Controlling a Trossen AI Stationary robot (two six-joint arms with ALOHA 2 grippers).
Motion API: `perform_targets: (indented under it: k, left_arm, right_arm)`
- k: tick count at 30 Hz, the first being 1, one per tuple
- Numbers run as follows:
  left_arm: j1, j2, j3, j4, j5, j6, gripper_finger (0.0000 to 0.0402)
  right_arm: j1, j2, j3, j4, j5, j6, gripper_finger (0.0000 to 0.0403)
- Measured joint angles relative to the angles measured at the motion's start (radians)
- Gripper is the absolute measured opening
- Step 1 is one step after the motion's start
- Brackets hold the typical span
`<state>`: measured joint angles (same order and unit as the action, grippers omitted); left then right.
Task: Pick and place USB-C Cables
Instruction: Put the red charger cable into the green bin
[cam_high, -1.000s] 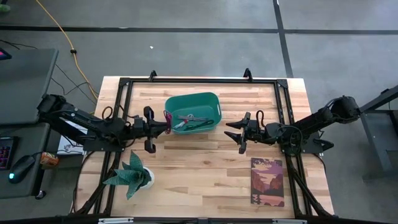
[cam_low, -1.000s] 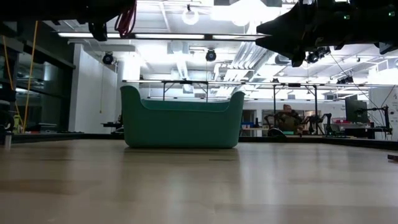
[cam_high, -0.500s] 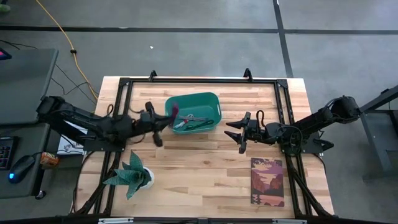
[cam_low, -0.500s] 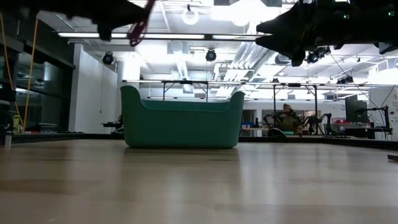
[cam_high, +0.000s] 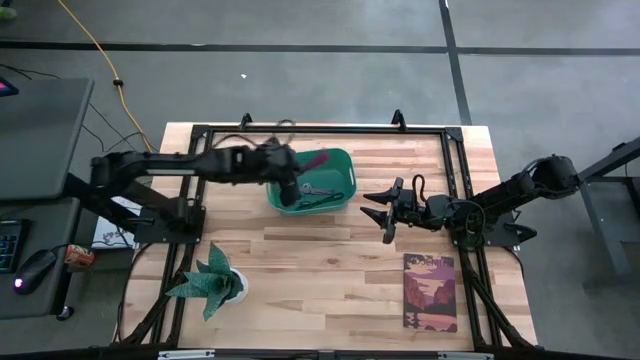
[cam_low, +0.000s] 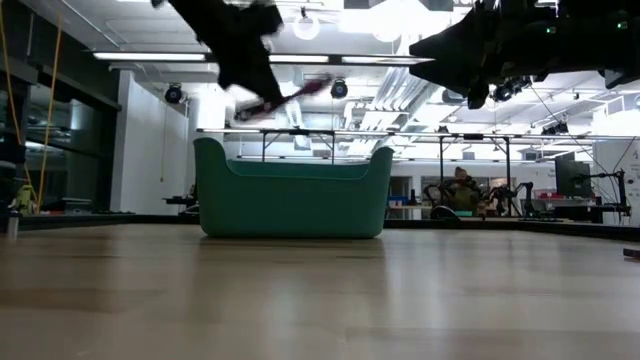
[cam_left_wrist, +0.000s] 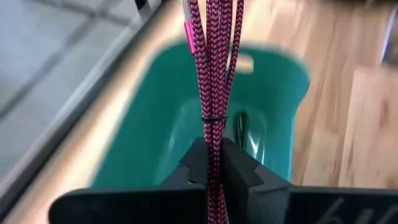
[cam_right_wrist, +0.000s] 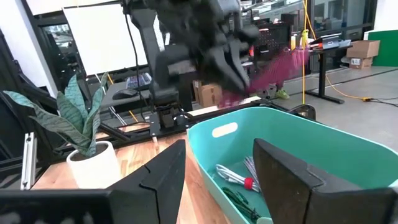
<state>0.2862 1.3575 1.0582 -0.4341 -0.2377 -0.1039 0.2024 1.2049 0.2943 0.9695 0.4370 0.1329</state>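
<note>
My left gripper (cam_high: 293, 172) hangs over the left part of the green bin (cam_high: 338, 170), shut on the dark maroon cable bundle (cam_high: 316, 159). In the low view the bundle (cam_low: 290, 99) sticks out slanting above the bin (cam_low: 290, 195). Inside the bin lie the white-and-red bundle (cam_right_wrist: 232, 175), the grey bundle (cam_right_wrist: 251, 165) and the green bundle (cam_right_wrist: 239, 200). My right gripper (cam_high: 379, 215) waits open to the right of the bin, above the table, touching nothing. My left gripper pinches the maroon bundle between its two fingers near one end (cam_left_wrist: 211, 163). The bundle runs along the fingers and sticks out past their tips (cam_left_wrist: 215, 74). It is lifted clear, above the bin's opening, several strands held together by a thin tie (cam_left_wrist: 211, 117).
A potted plant (cam_high: 212, 282) stands near the table's near left corner. A book (cam_high: 430, 292) lies at the near right. A black frame (cam_high: 320, 129) borders the table. A yellow cord (cam_high: 98, 50) runs across the floor beyond.
My left gripper has swung from beside the bin's left wall toward the far right and now stands over the bin, turning as it went. The maroon bundle went with it, still held, and now points out over the bin.
</note>
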Motion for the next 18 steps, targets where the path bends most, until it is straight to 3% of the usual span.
perform_targets:
  k: [10, 18]
  left_arm:
    - [0.017, 0.343, 0.019, -0.011, 0.037, 0.010, 0.0000]
    - [0.017, 0.484, 0.020, 0.046, 0.059, 0.010, 0.0000]
  right_arm:
    - [0.000, 0.000, 0.000, 0.000, -0.012, 0.001, 0.0179]
    - [0.000, 0.000, 0.000, 0.000, -0.013, 0.001, 0.0179]
